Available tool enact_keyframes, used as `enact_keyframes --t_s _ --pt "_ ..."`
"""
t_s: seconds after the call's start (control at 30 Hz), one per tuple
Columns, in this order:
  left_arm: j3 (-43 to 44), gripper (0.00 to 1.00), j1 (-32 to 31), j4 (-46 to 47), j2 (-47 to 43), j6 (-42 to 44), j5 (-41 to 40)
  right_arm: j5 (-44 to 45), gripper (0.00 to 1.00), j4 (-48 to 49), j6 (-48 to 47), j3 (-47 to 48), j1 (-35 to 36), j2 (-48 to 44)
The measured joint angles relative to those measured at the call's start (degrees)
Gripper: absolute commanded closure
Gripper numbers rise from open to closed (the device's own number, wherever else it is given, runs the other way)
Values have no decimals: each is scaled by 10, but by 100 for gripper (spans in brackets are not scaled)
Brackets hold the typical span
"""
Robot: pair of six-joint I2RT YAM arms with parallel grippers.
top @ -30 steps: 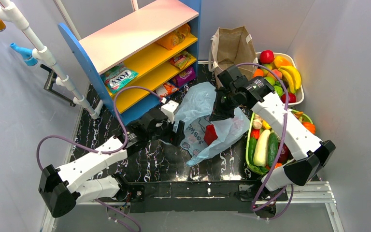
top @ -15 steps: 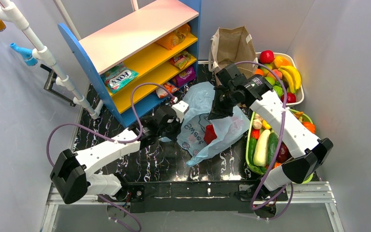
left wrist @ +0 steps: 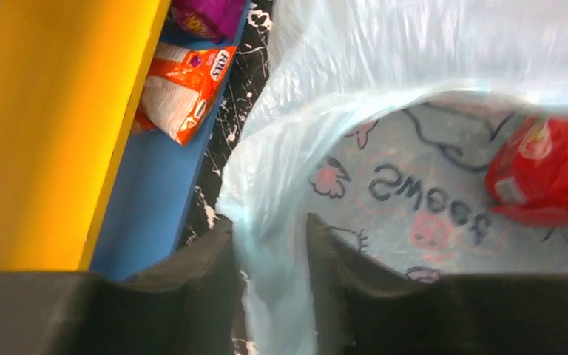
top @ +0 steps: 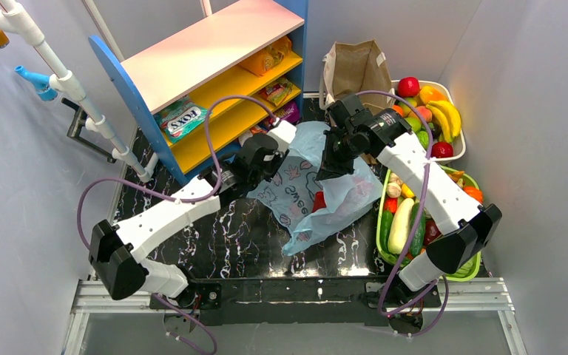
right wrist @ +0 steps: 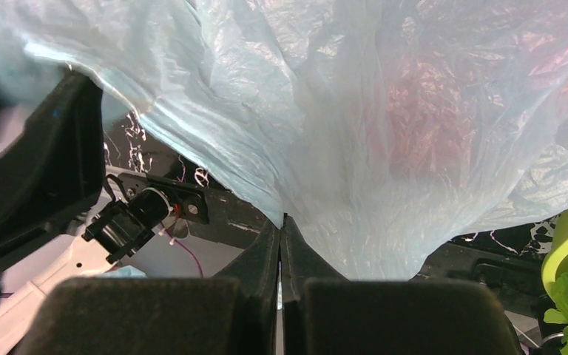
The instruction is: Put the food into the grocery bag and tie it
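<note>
Holding the grocery bag (top: 299, 188): right gripper (right wrist: 281, 223) pinches its rim, left gripper is letting go.
Red packet (left wrist: 547, 174): inside bag.
Next move: probably moving the left gripper to the teal packet (top: 182, 117).

- Two robot arms: left (top: 170, 214), right (top: 429, 185).
- One light-blue plastic bag (top: 340, 194), centre.
- One red snack packet (top: 319, 201) inside it.
- One shelf unit (top: 214, 44), far left.
- Five snack packets on its shelves (top: 181, 118) (top: 266, 58) (top: 276, 90) (top: 290, 111) (left wrist: 181, 89).
- One brown paper bag (top: 355, 70), far.
- Two containers of plastic produce, right: white tray (top: 462, 137), green basket (top: 379, 235).
</note>
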Motion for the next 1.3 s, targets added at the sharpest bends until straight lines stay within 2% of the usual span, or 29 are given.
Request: enact_keyframes --t_s 0.07,0.1,0.17,0.5,0.7,0.83,1.0,1.13,1.3 --pt "40 13 0 -31 13 9 -14 0 99 -1 -2 0 -1 0" --pt "57 6 0 -42 17 14 -21 0 99 -1 -3 0 -2 0" --pt "88 2 0 -59 17 26 -39 -1 99 -1 -6 0 -3 0" --pt "190 3 6 -114 41 168 -148 -10 99 2 -8 0 -8 0" --pt "253 13 54 -156 90 202 -150 -17 99 17 -7 0 -8 -2" --pt "310 2 81 -206 95 187 -73 -19 99 23 -5 -2 -8 -8" --pt "321 2 93 -258 46 152 133 -17 99 13 -5 -5 -9 -19" --pt "275 2 93 -281 -22 119 302 -17 99 12 -5 -5 -9 -20" --pt "277 2 117 -298 -61 76 403 -19 99 12 -5 -5 -9 -20"
